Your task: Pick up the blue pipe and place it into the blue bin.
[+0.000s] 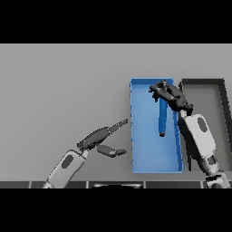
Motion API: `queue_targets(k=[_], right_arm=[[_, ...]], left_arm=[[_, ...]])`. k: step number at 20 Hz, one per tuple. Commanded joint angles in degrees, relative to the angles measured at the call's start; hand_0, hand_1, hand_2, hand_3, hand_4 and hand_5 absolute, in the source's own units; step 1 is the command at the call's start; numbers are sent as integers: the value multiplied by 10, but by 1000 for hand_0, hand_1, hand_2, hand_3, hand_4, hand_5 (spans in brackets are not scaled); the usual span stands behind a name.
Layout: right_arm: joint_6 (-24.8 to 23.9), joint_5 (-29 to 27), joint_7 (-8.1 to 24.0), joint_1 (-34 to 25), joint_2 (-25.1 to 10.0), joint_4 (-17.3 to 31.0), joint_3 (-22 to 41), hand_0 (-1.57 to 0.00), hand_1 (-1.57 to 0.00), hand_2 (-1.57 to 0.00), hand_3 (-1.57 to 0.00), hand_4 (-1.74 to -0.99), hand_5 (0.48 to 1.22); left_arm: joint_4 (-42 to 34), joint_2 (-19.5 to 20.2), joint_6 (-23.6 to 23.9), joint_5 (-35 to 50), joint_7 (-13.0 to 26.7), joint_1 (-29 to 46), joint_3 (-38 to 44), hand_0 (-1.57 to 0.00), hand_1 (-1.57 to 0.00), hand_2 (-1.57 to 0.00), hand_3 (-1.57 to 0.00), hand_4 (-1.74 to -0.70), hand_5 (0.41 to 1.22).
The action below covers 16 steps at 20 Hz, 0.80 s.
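I see my right hand [165,92] curled round the slim blue pipe [162,118] above the rectangular blue bin [134,136]; my left hand [100,138] rests open beside that bin.

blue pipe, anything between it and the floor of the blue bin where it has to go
Nothing visible. The right hand is curled round the top of the slim blue pipe, which hangs over the open rectangular blue bin. The bin floor below shows only bare blue. The left hand is outside the bin, on the grey table.
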Motion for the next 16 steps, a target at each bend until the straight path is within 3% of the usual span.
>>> queue_targets(k=[1, 4, 8, 12, 16], right_arm=[[9, -7, 5, -4, -14, 3, 31, -534, -477, -456, -367, -1285, 1141], [21, -22, 55, -16, -61, 20, 121, -273, -244, -233, -187, -1179, 975], [26, -12, 56, -36, -95, 35, 200, -111, -99, -95, -76, -1125, 821], [17, -2, 56, -39, -97, 43, 218, -45, -40, -38, -31, -1124, 717], [9, -5, 55, -37, -102, 34, 217, -18, -16, -15, -12, -1123, 689]], left_arm=[[0, -3, 1, 1, 4, 1, -1, 1, 1, 1, 1, -888, 453], [-3, 1, -3, 10, 4, 1, 3, 1, 1, 1, 1, -893, 454], [-1, -1, -2, 4, 2, 2, -1, 1, 1, 1, 1, -899, 450], [0, -3, -1, 5, 2, 5, -2, 1, 1, 1, 1, -912, 458], [7, -7, 0, 4, -5, 2, -1, 1, 1, 1, 1, -916, 464]])
